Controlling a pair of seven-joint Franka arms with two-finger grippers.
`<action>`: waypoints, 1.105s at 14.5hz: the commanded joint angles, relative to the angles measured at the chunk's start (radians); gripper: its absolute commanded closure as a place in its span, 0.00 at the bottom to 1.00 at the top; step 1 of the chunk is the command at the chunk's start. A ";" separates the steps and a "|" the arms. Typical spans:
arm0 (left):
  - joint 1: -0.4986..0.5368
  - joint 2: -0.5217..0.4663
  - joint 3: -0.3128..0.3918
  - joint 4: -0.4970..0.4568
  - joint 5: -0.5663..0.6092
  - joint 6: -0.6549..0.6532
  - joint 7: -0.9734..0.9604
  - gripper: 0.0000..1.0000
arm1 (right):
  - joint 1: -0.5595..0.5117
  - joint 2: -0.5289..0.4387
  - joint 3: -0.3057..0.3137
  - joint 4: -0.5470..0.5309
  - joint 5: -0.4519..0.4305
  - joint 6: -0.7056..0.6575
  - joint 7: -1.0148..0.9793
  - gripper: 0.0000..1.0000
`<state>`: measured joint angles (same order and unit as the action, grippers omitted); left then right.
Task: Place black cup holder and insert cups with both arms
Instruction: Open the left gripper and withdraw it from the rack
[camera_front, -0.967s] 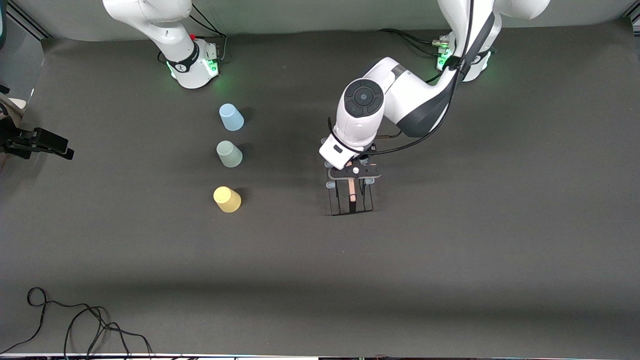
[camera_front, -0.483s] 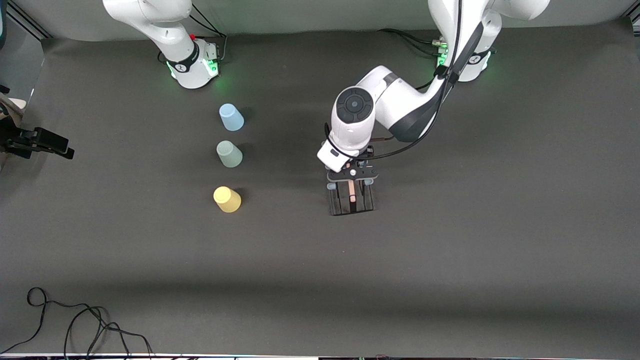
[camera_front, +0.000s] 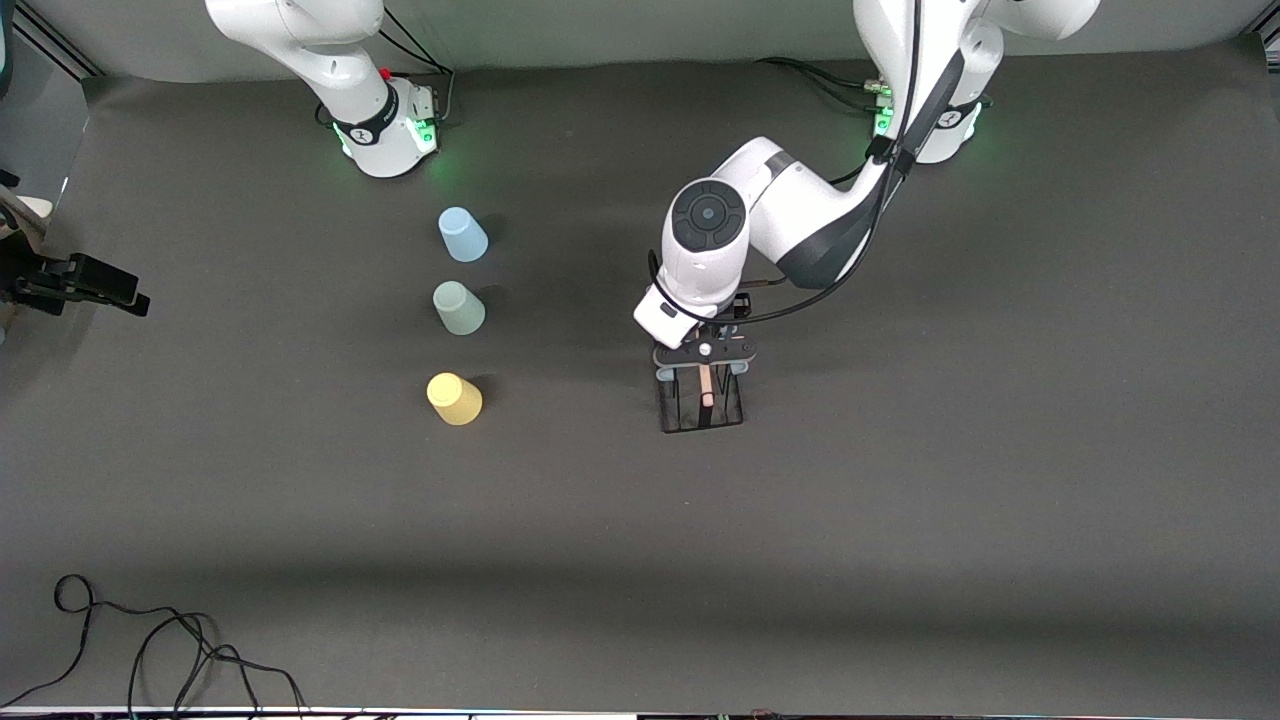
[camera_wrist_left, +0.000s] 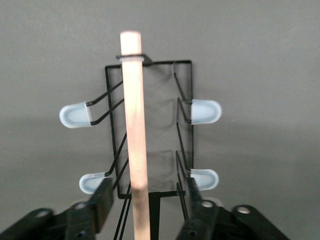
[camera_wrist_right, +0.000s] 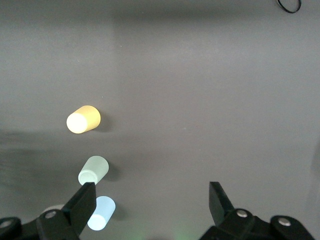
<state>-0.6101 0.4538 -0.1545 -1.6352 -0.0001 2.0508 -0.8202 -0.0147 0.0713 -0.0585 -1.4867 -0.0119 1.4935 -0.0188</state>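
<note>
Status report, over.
Left gripper open, straddling holder handle. Right gripper open, waiting above the cups. Cups unracked, nothing blocking.

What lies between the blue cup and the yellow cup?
The grey-green cup stands between the blue cup and the yellow cup, all in one row; the front view shows it.

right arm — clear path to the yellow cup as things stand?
Probably yes. The yellow cup stands alone on the mat, nearest the front camera in its row, apart from the black cup holder. The right hand is open, high above the cups.
</note>
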 joint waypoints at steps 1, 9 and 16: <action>0.018 -0.076 0.018 0.012 0.014 -0.027 0.027 0.00 | -0.001 0.012 -0.001 0.026 -0.014 -0.016 -0.017 0.00; 0.294 -0.276 0.023 0.012 0.014 -0.279 0.395 0.00 | -0.001 0.012 -0.001 0.026 -0.014 -0.016 -0.017 0.00; 0.634 -0.372 0.024 0.005 0.015 -0.432 0.785 0.00 | -0.001 0.012 -0.001 0.026 -0.014 -0.022 -0.018 0.00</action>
<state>-0.0072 0.1156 -0.1148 -1.6034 0.0077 1.6393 -0.0731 -0.0150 0.0714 -0.0586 -1.4866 -0.0119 1.4893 -0.0188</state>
